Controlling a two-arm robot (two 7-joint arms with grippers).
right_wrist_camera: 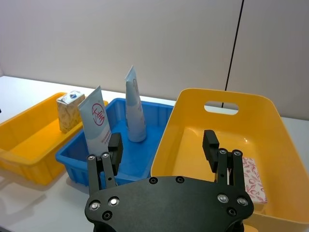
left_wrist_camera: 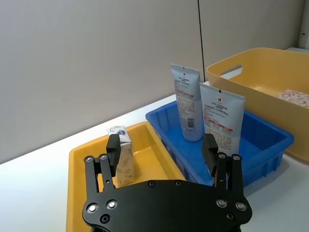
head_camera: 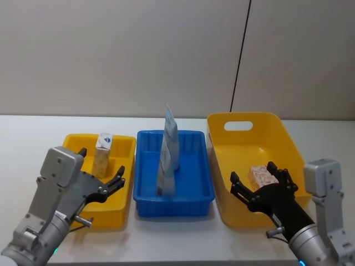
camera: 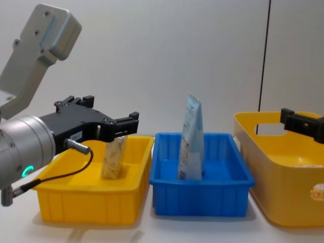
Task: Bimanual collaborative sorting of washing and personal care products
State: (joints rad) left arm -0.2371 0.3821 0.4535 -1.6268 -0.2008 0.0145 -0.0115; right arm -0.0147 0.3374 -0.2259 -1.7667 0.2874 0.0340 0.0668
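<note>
Right then, I had both arms reaching forward over the white table (head_camera: 22, 138), each above its own end of the row of three bins. My left gripper (head_camera: 102, 166) hung over the small yellow bin (head_camera: 125, 160) with its fingers spread wide and nothing between them. The small beige-yellow packet (head_camera: 103, 151) stood upright in that bin, just beyond the fingertips and apart from them. In the blue bin (head_camera: 191, 166) in the middle, two products stood on end, one behind the other: the nearer pale-blue tube (head_camera: 165, 172) and the farther pale-blue tube (head_camera: 171, 136), which rose higher in the head view. My right gripper (head_camera: 253, 172) hovered inside the rim of the large yellow bin (head_camera: 244, 144), fingers likewise parted and empty. The white carton with the red-orange leaf print (right_wrist_camera: 253, 176) lay flat on that bin's floor, near the right gripper's fingertips but clear of them.
</note>
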